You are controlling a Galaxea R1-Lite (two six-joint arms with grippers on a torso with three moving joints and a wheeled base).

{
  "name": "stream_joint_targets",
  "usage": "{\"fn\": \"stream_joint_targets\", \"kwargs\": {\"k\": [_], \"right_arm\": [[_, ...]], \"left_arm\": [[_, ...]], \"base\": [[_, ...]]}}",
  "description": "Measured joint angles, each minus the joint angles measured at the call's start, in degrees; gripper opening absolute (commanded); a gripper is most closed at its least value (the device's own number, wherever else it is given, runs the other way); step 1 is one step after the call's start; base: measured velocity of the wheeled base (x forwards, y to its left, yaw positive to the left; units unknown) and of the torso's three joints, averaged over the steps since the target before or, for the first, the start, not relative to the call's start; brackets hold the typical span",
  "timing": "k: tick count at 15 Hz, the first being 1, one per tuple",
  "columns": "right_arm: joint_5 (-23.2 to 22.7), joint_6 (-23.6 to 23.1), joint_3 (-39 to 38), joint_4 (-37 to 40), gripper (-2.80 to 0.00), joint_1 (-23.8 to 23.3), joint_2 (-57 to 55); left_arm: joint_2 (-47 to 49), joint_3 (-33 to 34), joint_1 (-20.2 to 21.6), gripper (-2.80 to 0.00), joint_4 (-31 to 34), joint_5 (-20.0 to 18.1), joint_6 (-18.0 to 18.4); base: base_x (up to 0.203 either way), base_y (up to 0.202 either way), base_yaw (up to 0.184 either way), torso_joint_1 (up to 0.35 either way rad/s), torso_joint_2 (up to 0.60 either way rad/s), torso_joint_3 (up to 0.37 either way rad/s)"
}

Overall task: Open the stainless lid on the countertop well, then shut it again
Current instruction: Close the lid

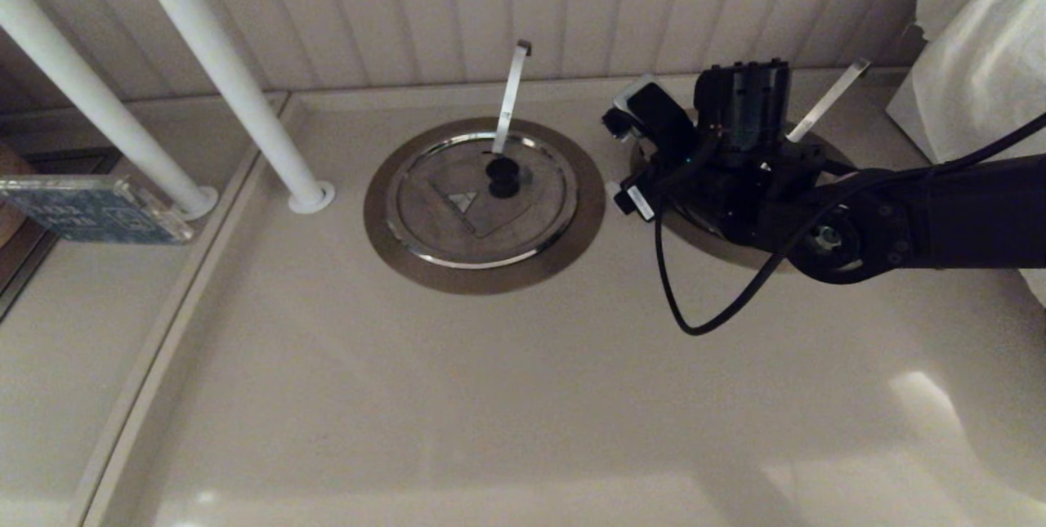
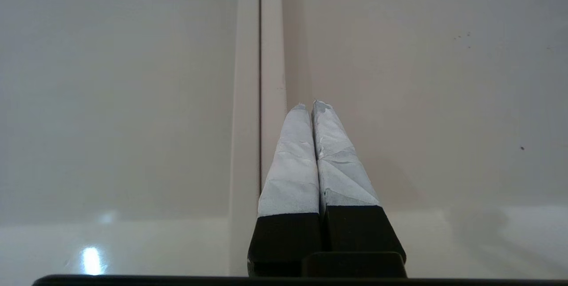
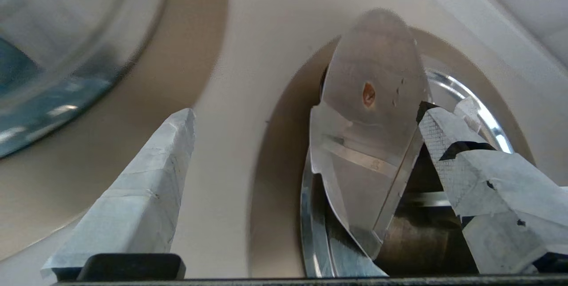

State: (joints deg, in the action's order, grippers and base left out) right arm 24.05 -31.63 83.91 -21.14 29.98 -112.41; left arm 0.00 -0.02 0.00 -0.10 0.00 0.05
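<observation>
The right hand (image 3: 306,153) hangs over the countertop well (image 3: 284,153), its fingers (image 3: 146,179) spread wide. The stainless lid (image 3: 372,113) stands tipped up on edge between them, closer to the far finger; whether they touch I cannot tell. I judge the opening done, or nearly, with the closing to come: the hand must lower the lid gently until it lies flat in its ring. The twin lid (image 1: 478,200) lies shut beside the hand. The left hand (image 2: 315,108), fingers pressed together, idles above bare bench (image 2: 421,99).
</observation>
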Motion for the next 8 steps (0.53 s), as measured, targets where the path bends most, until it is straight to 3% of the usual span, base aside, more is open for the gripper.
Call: {"fn": "stream_joint_targets", "kwargs": {"k": [8], "right_arm": [[-0.02, -1.13, 2.06, -0.20, 0.00, -4.18, -1.29]], "left_arm": [[0.00, 0.02, 0.00, -2.80, 0.02, 0.00, 0.02]], "base": [[0.000, 0.000, 0.000, 0.000, 0.00, 0.000]]}}
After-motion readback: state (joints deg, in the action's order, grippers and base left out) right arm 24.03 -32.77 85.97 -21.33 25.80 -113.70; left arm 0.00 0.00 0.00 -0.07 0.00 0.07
